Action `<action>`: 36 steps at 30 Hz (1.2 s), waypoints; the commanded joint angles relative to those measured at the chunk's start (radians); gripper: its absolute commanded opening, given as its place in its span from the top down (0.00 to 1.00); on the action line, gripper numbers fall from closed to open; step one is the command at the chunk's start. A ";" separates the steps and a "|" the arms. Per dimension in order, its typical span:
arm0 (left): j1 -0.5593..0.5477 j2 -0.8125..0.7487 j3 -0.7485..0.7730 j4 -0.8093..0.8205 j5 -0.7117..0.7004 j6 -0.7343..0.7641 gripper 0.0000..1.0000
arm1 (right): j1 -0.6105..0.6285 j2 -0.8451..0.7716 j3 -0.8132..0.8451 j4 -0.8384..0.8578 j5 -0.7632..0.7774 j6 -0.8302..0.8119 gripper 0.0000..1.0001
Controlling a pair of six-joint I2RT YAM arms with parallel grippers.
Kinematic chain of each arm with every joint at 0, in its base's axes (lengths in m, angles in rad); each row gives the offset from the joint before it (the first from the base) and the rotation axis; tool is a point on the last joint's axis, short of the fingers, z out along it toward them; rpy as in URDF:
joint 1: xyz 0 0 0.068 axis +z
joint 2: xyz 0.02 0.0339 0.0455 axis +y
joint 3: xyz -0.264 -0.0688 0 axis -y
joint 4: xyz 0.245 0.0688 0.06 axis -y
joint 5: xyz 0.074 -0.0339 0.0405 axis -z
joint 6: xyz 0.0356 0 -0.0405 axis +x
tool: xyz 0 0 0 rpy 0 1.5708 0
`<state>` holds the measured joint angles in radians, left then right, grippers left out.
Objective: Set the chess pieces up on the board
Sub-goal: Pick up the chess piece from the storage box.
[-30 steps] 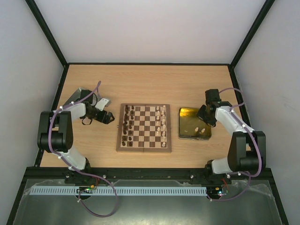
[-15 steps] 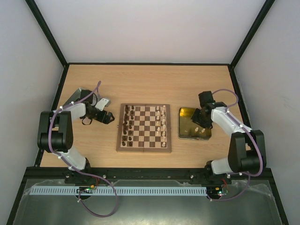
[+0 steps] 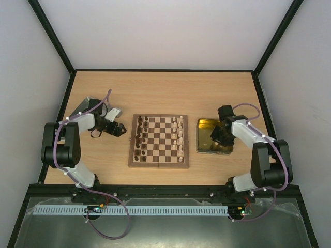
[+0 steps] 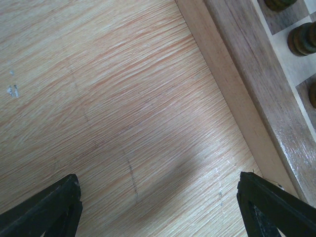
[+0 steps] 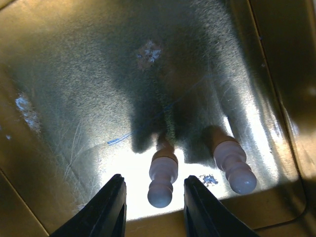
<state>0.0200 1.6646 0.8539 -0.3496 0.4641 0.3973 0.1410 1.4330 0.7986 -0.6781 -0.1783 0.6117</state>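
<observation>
Overhead hides what my wrist view shows: a cream piece [image 5: 162,183] in the tray [image 5: 74,84], between my right gripper's [image 5: 154,180] parted fingers, touching neither; a second piece [image 5: 235,168] sits just beside.

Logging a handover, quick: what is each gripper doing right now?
Left gripper: open wide, holding nothing.
Right gripper: open, jaws straddling a cream chess piece in the gold tray, not closed on it.
</observation>
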 commanded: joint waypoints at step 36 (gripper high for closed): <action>-0.005 0.026 -0.016 -0.046 -0.022 -0.001 0.13 | 0.273 -0.091 0.239 -0.135 0.167 -0.023 0.98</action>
<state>0.0200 1.6646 0.8539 -0.3496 0.4641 0.3973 0.2707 1.3628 0.9009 -0.7113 -0.1108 0.5877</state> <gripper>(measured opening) 0.865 0.048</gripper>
